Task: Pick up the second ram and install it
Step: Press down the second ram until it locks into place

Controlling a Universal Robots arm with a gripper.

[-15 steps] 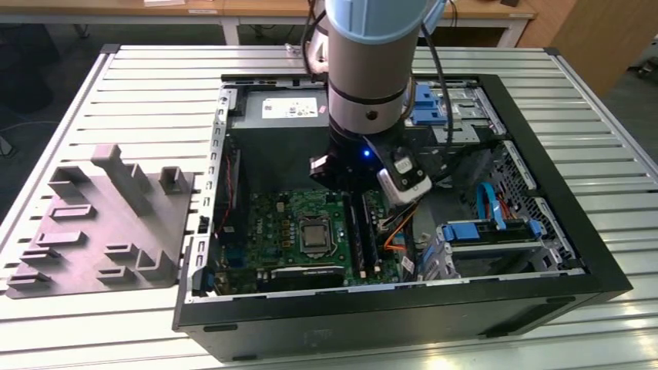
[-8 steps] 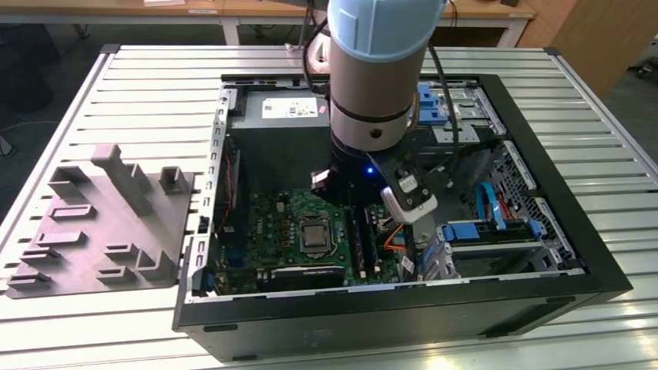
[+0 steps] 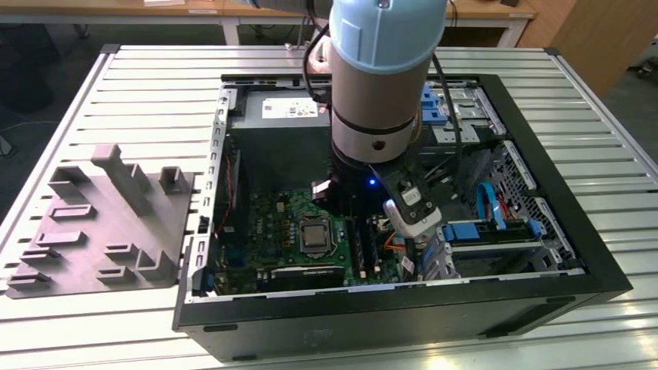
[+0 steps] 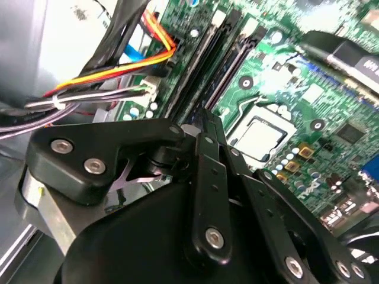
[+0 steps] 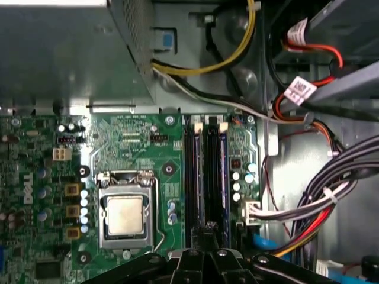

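Green circuit board lines the floor of the open computer case [image 3: 575,254], and the processor socket [image 5: 123,213] on it is your landmark. Just beside that socket, on the side toward the bundled cables [image 5: 308,207], run the dark memory slots [image 5: 190,177], parallel to the socket's nearer edge. The second ram [image 5: 211,177] looks to be the long dark strip lying along one of those slots, one slot over from the one nearest the socket. Whether it is fully seated or only resting in the slot mouth cannot be made out. The gripper [image 5: 208,229] sits over the middle of that strip, directly in line with it, so the stick's long axis runs straight away from the tool on both sides, on one of them toward the grey power supply [image 3: 283,116] at the far end of the board. In the second wrist view the gripper [image 4: 204,121] is drawn closed, its tips together right over the slots. You should treat it as clenched, though whether it pinches the stick's edge or merely bears on it cannot be told. In the exterior view the arm [image 3: 381,77] hangs straight down into the case at the exterior view's right of the socket, well apart from the purple-grey tray [image 3: 103,223] outside the case on the socket's other side.
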